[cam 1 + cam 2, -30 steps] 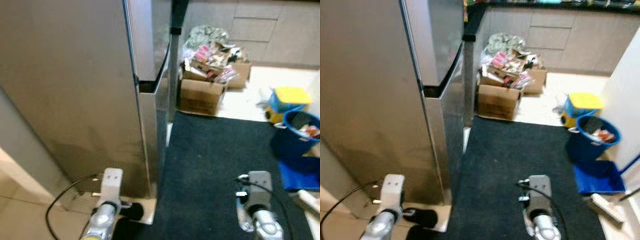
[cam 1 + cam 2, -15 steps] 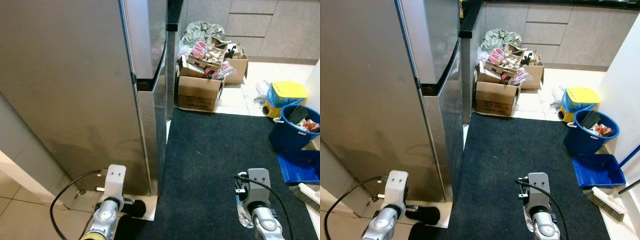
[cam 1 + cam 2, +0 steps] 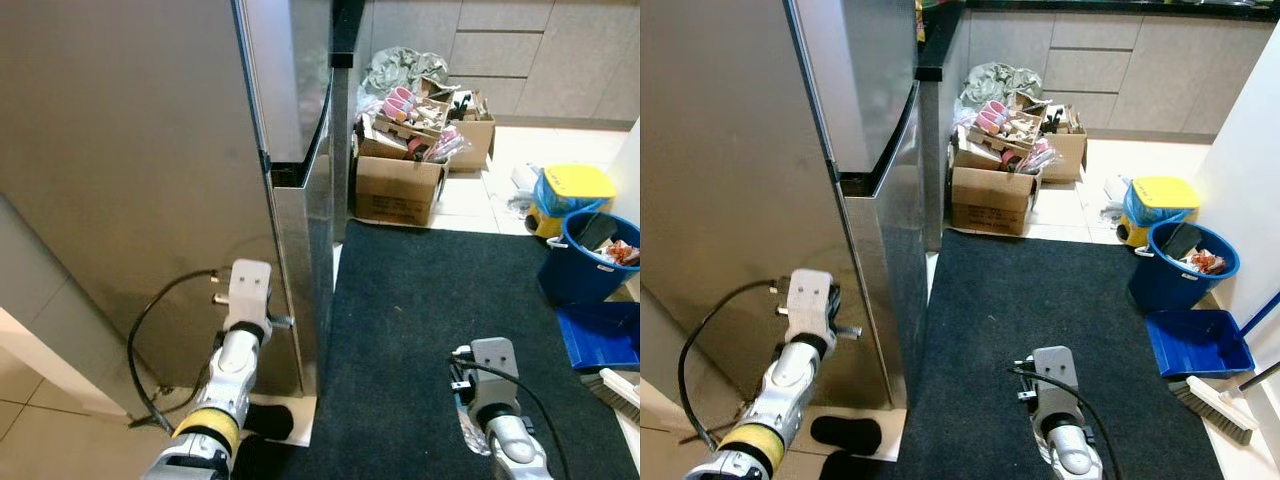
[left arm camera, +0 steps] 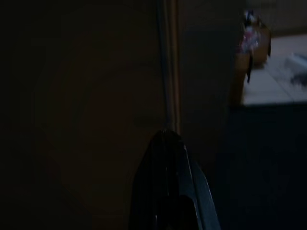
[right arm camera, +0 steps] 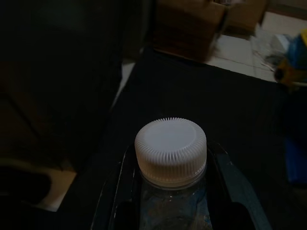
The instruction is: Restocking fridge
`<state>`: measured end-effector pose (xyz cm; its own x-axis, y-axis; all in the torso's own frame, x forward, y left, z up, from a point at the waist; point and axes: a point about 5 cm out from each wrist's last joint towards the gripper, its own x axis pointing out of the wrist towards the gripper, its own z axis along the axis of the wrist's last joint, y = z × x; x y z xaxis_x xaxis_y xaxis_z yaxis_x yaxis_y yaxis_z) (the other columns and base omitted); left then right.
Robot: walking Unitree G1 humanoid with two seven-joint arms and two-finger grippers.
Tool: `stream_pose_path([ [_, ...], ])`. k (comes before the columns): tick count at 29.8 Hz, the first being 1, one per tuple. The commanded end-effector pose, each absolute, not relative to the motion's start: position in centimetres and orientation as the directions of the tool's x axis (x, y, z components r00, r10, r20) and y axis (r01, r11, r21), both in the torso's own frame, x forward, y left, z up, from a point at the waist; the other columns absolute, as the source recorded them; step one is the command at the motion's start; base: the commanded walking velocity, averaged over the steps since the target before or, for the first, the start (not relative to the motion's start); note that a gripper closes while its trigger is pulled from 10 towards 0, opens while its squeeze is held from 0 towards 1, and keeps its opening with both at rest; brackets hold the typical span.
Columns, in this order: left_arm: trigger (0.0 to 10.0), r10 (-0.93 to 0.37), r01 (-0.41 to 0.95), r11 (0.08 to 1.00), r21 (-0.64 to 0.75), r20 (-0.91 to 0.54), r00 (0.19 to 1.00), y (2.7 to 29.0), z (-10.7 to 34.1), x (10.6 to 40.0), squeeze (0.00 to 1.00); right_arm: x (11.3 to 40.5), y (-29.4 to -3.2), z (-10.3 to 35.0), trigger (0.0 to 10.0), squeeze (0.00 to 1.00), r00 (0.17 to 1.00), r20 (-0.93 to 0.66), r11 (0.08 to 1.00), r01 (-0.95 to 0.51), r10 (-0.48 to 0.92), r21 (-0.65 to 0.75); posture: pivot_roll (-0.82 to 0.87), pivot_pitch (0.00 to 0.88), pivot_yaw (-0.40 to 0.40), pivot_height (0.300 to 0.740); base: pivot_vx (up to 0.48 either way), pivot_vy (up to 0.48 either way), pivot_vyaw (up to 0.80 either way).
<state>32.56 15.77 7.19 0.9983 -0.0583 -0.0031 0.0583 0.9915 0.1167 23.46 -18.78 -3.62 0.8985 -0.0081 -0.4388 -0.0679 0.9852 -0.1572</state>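
The tall steel fridge stands at my left with both doors shut. My left arm is raised against the lower door. In the left wrist view the left gripper is shut, with its tip at the vertical door seam. My right gripper hangs low over the black mat, shut on a clear bottle with a ribbed white cap. The bottle also peeks out below the right wrist in the left eye view.
A black mat covers the floor in front of the fridge. Cardboard boxes of clutter sit beyond it. A blue bucket, a yellow-lidded bin, a blue dustpan and a brush crowd the right side.
My left arm has risen from near the floor to the lower fridge door's edge. The right arm has moved slightly left with the bottle.
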Motion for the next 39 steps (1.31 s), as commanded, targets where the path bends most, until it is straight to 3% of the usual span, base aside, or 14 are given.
stream_pose_path([
  [1,10.0,-0.034,0.028,0.994,0.105,0.053,0.998,15.9,8.5,33.1,0.0,24.1,-18.4,-3.0,10.0,0.0,0.918,-0.397,0.983,-0.079,0.006,-0.168,-0.05,0.0,0.029,0.74,0.0,0.0,0.0],
  [19,10.0,0.021,-0.039,0.998,0.056,0.292,0.956,15.6,17.2,37.4,0.0,24.3,-18.3,-2.8,10.0,0.0,0.922,-0.388,0.98,-0.08,0.004,-0.18,-0.07,0.0,0.032,0.74,0.0,0.0,0.0],
  [39,10.0,-0.021,0.009,0.998,0.069,0.171,0.985,14.0,17.1,39.1,0.0,24.4,-18.7,-2.7,10.0,0.0,0.922,-0.386,0.98,-0.071,-0.006,-0.185,-0.07,0.0,0.026,0.74,0.0,0.0,0.0],
])
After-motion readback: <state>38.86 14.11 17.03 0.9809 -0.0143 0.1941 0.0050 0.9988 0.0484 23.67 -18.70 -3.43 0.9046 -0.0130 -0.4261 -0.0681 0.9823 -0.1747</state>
